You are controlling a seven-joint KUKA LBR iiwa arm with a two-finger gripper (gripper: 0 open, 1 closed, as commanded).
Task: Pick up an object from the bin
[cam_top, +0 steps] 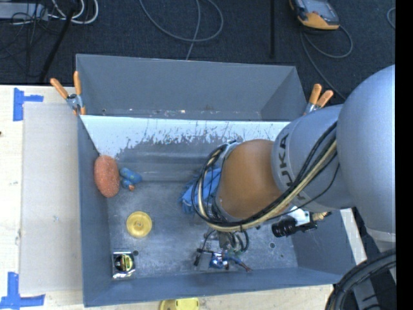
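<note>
Bin (187, 89) holds one yellow disc (139, 224), one tape measure (122, 263), one sponge (106, 175); gripper (218, 256) state unclear.

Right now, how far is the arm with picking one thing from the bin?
Done: the gripper is down inside the bin, near its front wall. In hand: I cannot see anything held. Left: the grasp and lift; the yellow disc, the tape measure and the reddish oval lump lie apart from it.

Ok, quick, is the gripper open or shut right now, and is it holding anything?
Gripper: cannot be told; it sits low near the front wall of the grey metal bin.
</note>
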